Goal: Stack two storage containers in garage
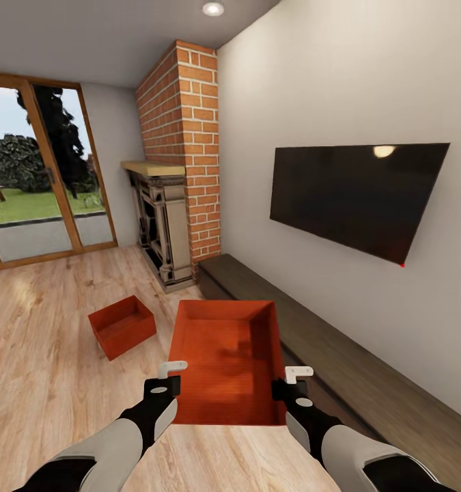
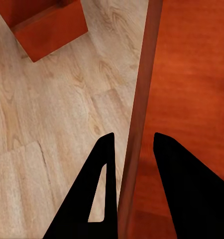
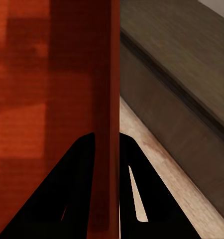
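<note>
One orange-red storage container (image 1: pixel 223 355) hangs level in front of me over the light wood floor (image 1: pixel 46 383) of the living room, with its open top showing a ribbed inside. My left gripper (image 1: pixel 170 383) straddles its left wall near the close corner, one finger on each side (image 2: pixel 134 137). On the opposite wall my right gripper (image 1: pixel 291 386) is clamped tight (image 3: pixel 107 135). The other storage container (image 1: pixel 121 326) sits on the floor to the left and farther away, its corner also in the left wrist view (image 2: pixel 47 25).
A long dark low bench (image 1: pixel 339 355) runs along the right wall just beside the held container, under a black TV (image 1: pixel 360 195). Ahead stand the fireplace (image 1: pixel 162 225) and the brick chimney (image 1: pixel 182 137). A glass door (image 1: pixel 39 178) is at the far left.
</note>
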